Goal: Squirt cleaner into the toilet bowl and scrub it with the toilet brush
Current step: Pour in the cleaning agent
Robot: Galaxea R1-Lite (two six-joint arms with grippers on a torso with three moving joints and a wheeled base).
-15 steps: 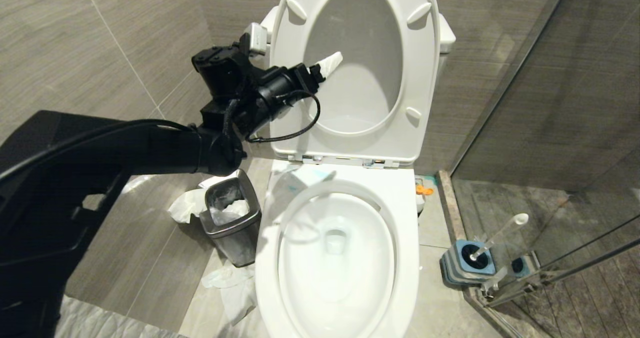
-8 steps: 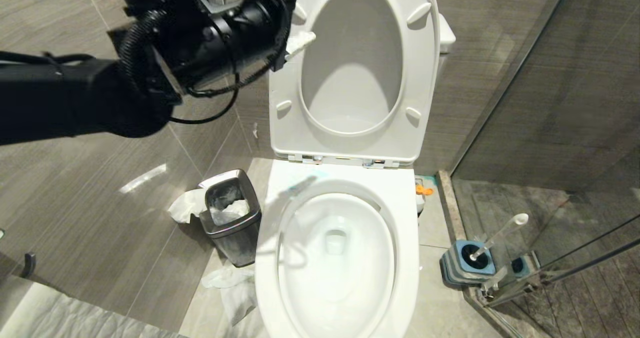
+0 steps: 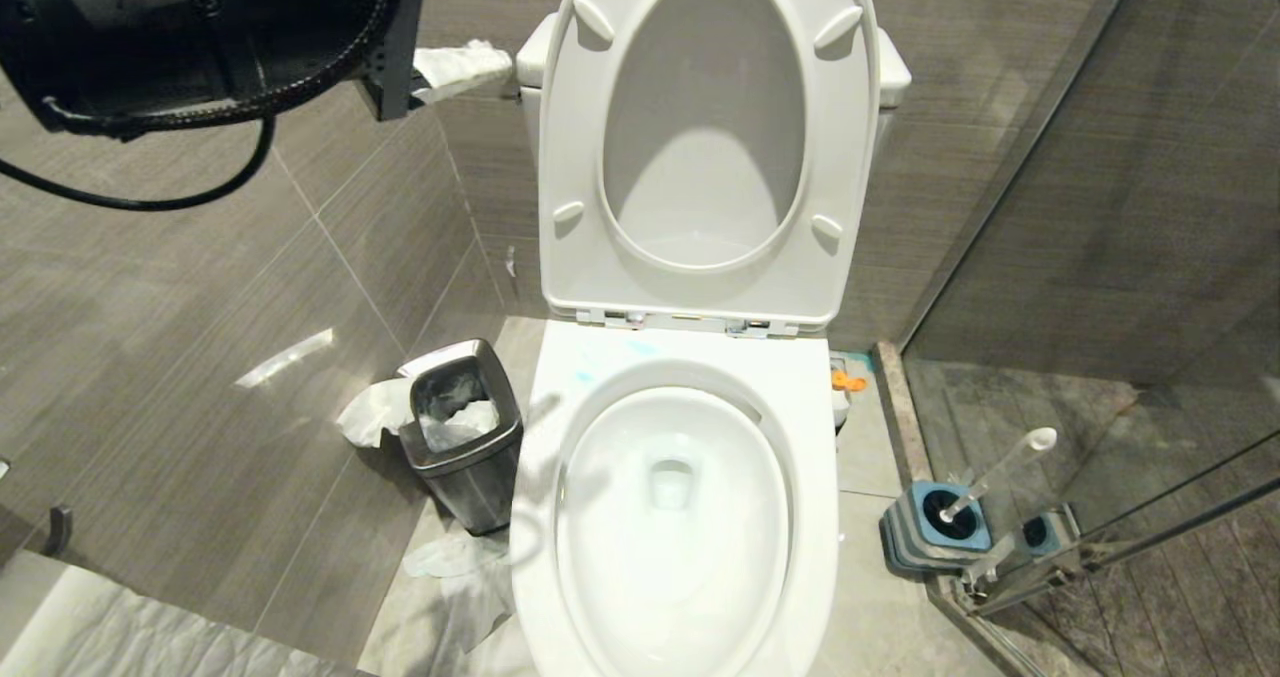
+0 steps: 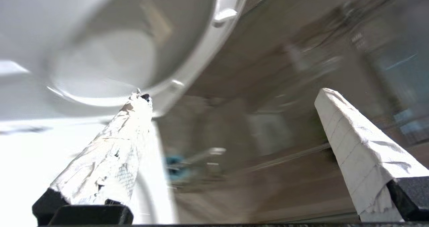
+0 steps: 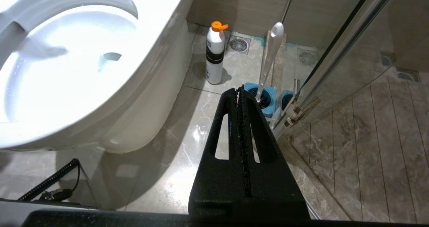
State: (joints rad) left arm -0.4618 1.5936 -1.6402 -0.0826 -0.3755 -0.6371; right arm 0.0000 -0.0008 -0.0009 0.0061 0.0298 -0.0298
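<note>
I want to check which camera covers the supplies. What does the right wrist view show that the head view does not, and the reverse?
Only the right wrist view shows the whole white bottle with its orange cap, two floor drains and the shut right claw. Only the head view shows the raised seat and lid, the steel waste bin and the left arm. Both show the toilet bowl and the toilet brush in its blue holder.

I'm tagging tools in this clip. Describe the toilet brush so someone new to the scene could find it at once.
Start at the white toilet bowl and look across the floor to its right, toward the glass shower door. The toilet brush stands there in a square blue holder, its slim whitish handle leaning up and right. The white bottle with the orange cap stands nearer the bowl.
</note>
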